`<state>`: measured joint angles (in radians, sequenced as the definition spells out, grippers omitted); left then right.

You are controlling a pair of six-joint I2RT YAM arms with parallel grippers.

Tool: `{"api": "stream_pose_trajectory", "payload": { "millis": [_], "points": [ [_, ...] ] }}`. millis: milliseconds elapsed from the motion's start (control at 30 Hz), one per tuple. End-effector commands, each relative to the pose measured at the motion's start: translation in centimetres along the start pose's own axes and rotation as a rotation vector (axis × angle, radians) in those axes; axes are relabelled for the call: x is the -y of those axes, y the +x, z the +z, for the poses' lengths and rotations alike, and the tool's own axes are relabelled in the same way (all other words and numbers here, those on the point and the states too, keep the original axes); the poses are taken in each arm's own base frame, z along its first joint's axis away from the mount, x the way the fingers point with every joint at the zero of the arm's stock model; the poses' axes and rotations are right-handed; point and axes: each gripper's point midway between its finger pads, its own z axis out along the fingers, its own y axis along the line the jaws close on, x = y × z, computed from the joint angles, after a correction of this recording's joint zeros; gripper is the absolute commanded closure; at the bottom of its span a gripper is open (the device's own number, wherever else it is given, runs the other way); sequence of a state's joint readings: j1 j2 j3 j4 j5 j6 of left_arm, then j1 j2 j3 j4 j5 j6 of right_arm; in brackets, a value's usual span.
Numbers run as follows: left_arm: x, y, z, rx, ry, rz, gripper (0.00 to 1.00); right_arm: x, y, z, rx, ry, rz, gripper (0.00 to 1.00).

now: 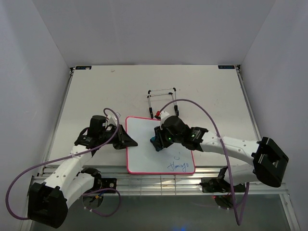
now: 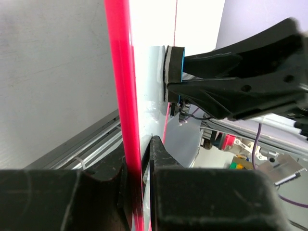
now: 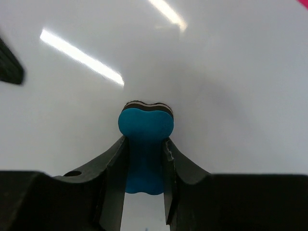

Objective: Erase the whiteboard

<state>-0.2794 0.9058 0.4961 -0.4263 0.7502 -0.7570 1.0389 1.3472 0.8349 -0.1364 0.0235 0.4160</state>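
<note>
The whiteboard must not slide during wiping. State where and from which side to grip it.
Grip the whiteboard by its pink left rim, coming from the left, a finger on each face: it is a thin, flat panel. That avoids the eraser in the right gripper and the blue writing. The left gripper clamps there now.

A flat rectangular whiteboard (image 1: pixel 144 156) with rounded corners and a thin pink-red frame is held up above the white table (image 1: pixel 96 91), close to the middle of its near edge. The black left gripper (image 1: pixel 128 140) meets the board's left edge. The black right gripper (image 1: pixel 157 142) sits over the board's middle, with a small blue eraser (image 1: pixel 153 140) at its tip. Blue handwriting (image 1: pixel 179 165) runs near the board's near right corner. A thin black wire stand (image 1: pixel 161 99) stands just beyond the board's far edge.
</note>
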Motion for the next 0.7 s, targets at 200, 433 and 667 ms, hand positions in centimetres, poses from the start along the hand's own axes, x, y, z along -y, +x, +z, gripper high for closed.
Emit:
{"api": "stream_pose_trajectory", "payload": {
  "millis": [200, 433, 667],
  "points": [
    [-3.4, -8.6, -2.5, 0.421, -0.29, 0.179, 1.0, 8.7, 14.5, -5.9, -0.309, 0.229, 0.268, 0.92],
    [-3.9, -9.0, -2.7, 0.429, -0.307, 0.157, 1.0, 9.2, 14.9, -6.5, -0.311, 0.258, 0.295, 0.92],
    [-3.9, -9.0, -2.6, 0.422, -0.294, 0.156, 1.0, 1.1, 9.1, -4.4, -0.186, -0.024, 0.112, 0.92]
  ]
}}
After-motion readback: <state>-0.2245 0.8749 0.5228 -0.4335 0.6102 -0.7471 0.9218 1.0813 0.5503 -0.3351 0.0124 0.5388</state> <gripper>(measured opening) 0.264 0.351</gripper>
